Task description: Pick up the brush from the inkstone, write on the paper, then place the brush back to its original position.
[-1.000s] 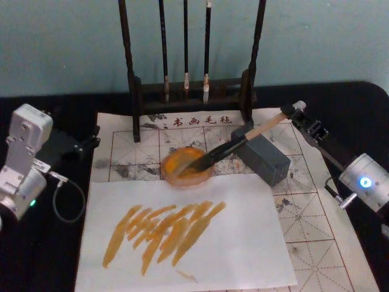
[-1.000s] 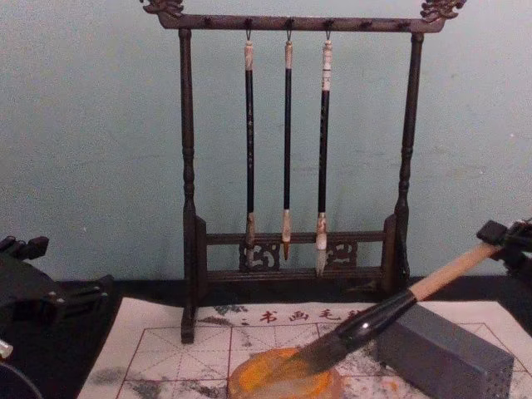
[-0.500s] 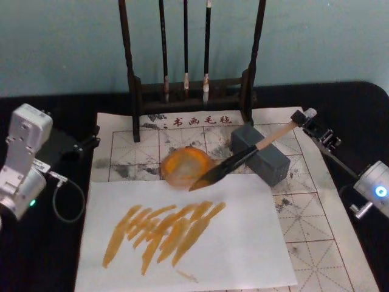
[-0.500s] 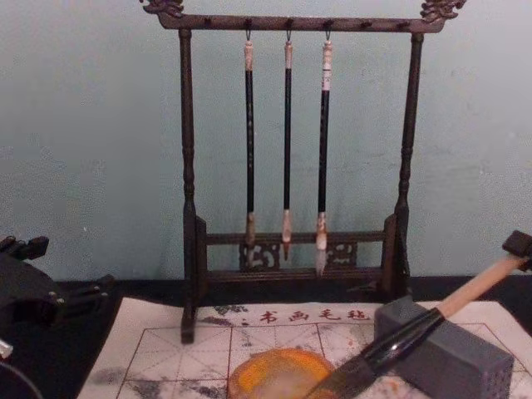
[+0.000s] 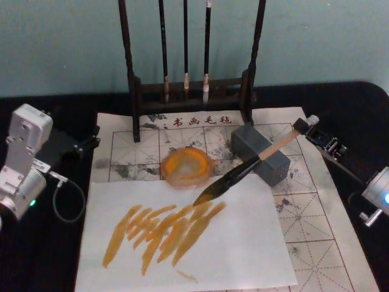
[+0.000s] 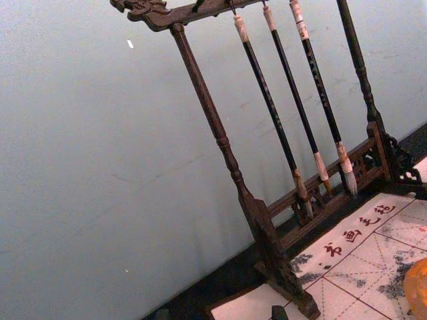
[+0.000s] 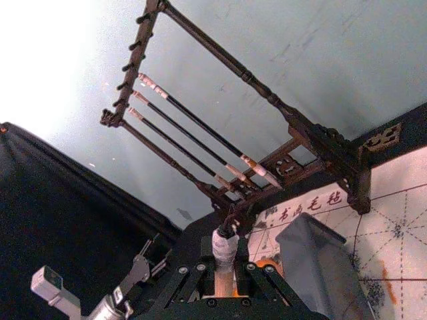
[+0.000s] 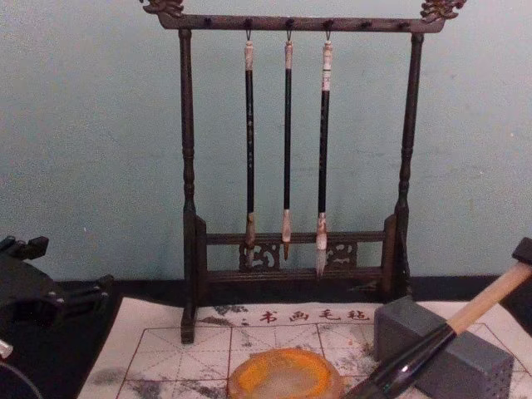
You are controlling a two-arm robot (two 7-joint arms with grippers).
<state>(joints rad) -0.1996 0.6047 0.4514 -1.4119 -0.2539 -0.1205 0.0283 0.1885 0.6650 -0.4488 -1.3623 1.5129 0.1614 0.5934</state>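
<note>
Where the black table [image 5: 55, 255] lies bare, it is far out to the left and right of the orange-stained inkstone [image 5: 187, 166], past the edges of the paper [image 5: 316, 231]. This gridded sheet runs under the inkstone, with its row of red characters behind it. To the right of the inkstone a long strip of grid stays uncovered out to the paper's right edge.

A plain white sheet [image 5: 243, 249] lies on the grid, its far edge just in front of the inkstone. Orange strokes fill the sheet's left and middle, while the part in front and to the right of the inkstone is unmarked.

The dark wooden rack [image 5: 135, 91] stands behind the inkstone, its feet on the paper's far edge, and three thin brushes [image 5: 185, 42] hang from it. A grey block [image 5: 244, 141] sits just right of the inkstone.

The brush [image 5: 246, 169] slants across the block's near side. Its dark tip is in front and slightly right of the inkstone, at the white sheet's far edge beside the uppermost stroke; whether it touches the sheet cannot be told.

The right gripper [image 5: 304, 128], right of the inkstone beyond the block, is clamped on the brush's white-wrapped end. The left gripper [image 5: 97, 135] is parked to the left, off the paper's edge, with its fingers apart.
</note>
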